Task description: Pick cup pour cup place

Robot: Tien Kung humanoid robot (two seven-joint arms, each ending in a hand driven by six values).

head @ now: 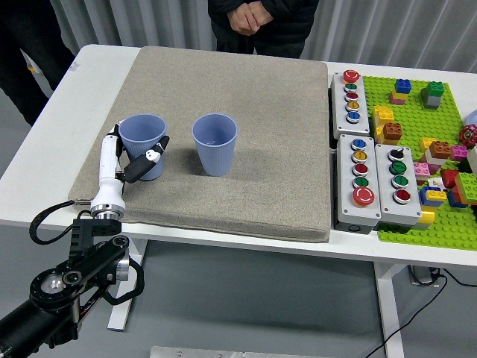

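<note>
A blue-grey plastic cup [144,144] stands upright near the left edge of a grey mat [276,127], toward its near side. The left robot hand [128,158] is clamped on this cup: white and black fingers [153,153] wrap its near side while the white forearm section runs back toward the near-left corner of the mat. Whether the cup's base touches the mat or hangs just above it cannot be told.

Just to the right stands a second blue-grey cup [215,143], upright on the mat, open mouth up, apart from the held cup with a clear strip of mat between them. Its inside looks empty, as far as the view shows.

The mat lies on a white surface [82,89] and covers most of its left and middle part. To the right of the mat sit three grey button boxes [373,179] with coloured push buttons, and beyond them, at the right edge, a green building-brick baseplate [417,112] carrying loose coloured bricks.

At the far side a person in dark clothes stands with hands [250,16] clasped together, away from the things on the surface.
</note>
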